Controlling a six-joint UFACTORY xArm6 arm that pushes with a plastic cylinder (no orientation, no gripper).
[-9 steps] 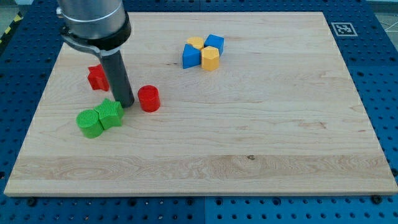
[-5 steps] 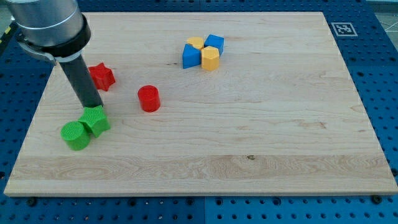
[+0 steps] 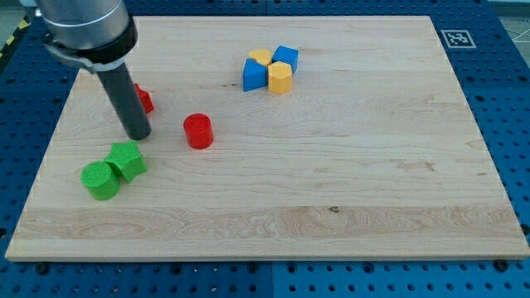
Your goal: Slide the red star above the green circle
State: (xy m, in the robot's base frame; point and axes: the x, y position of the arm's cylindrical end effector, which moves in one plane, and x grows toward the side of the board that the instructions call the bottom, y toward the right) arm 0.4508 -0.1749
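Note:
The red star lies at the view's upper left, mostly hidden behind my rod. The green circle sits at the lower left, touching a second green block just right and above it. My tip rests on the board just below the red star and a little above the second green block, apart from it. A red cylinder stands to the right of my tip.
A cluster of two blue and two yellow blocks sits near the top middle of the wooden board. A marker tag is at the board's top right corner.
My rod pushed the two green blocks to the left and down, then moved back right and slightly up, now covering most of the red star.

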